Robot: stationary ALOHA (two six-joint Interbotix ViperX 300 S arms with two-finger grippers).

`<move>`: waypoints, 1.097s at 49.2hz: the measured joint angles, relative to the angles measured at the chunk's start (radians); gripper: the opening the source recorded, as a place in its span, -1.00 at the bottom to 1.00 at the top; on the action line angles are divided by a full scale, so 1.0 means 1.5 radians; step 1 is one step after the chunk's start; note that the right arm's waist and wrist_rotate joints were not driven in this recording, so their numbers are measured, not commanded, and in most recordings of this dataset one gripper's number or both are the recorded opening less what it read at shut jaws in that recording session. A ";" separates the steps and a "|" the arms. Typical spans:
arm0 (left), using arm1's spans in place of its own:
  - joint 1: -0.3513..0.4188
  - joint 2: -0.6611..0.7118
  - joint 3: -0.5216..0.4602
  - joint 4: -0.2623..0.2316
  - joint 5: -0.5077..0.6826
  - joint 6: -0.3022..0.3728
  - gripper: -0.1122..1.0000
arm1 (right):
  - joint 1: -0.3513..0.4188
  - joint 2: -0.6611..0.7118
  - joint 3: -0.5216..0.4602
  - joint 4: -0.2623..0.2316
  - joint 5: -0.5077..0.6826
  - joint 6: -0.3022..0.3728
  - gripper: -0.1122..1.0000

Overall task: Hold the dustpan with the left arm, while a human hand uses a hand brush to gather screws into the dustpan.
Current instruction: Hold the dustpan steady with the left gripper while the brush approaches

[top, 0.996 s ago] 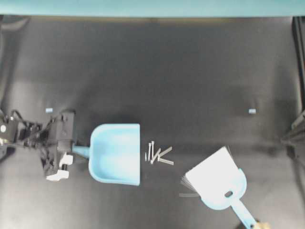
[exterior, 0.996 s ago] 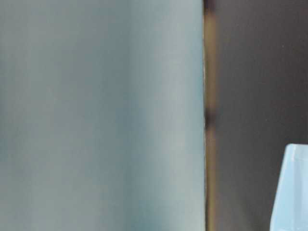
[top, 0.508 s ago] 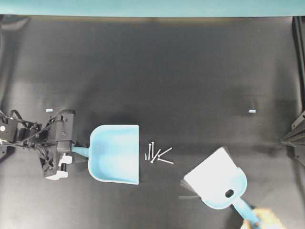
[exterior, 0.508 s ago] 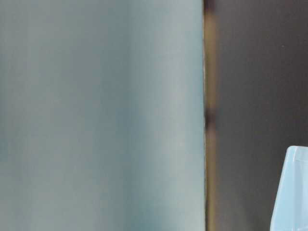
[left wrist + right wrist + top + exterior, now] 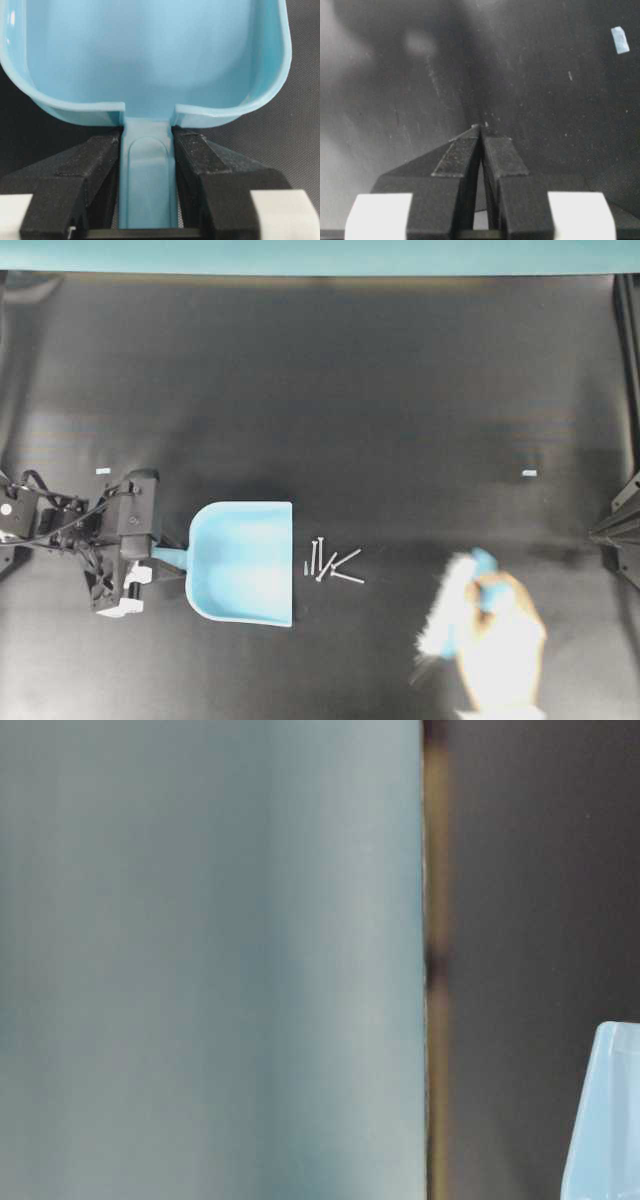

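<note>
Overhead looks straight down; table-level sits close, blurred; wrist views look along fingers; three share light blue plastic dustpan (image 5: pixel 243 563).

The left arm (image 5: pixel 75 530) is built in black, with looped cables and white clip parts. The human hand (image 5: pixel 505 645) is shown bare, light-skinned and blurred.

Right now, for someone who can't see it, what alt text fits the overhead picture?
A light blue dustpan lies on a black table, its handle gripped by the left gripper. A few screws lie just off its open edge. At lower right, a blurred hand holds a brush, apart from the screws.
</note>
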 measured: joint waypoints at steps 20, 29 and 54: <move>0.000 0.004 -0.007 0.000 0.022 0.004 -0.25 | 0.000 -0.001 0.000 0.000 0.000 0.000 -0.80; 0.000 0.016 -0.007 0.000 0.020 0.004 -0.25 | 0.000 0.000 0.000 0.000 0.000 -0.001 -0.80; 0.010 0.048 0.026 0.000 -0.065 0.014 -0.25 | 0.000 0.000 0.000 0.000 0.000 -0.001 -0.80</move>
